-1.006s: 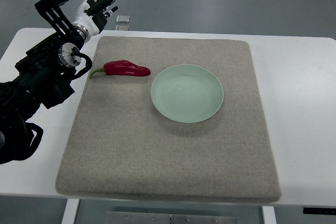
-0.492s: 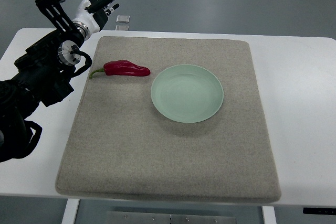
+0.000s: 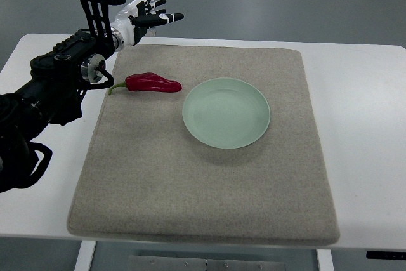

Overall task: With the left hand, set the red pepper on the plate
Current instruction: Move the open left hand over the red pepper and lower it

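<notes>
The fingers [image 3: 162, 17] of the robot's left hand [image 3: 143, 18] are spread and released, holding nothing, their dark tips pointing toward the right above the far left edge of the grey mat [image 3: 203, 150]. The hand is white and black, raised clear of the mat, and the bulky black left arm [image 3: 51, 93] runs back from it down toward the left edge of the view. The red pepper [image 3: 151, 83] lies flat on the mat, nearer the camera than the fingers and apart from them, untouched. Its long axis runs left to right: the thin green stem curves off the mat's left side, and the blunter red tip points right toward the plate [image 3: 226, 113]. The plate is pale green, round and bare, resting near the mat's middle, with the pepper tip just beside its left rim but not touching. The mat covers most of a white bench [image 3: 368, 131].
</notes>
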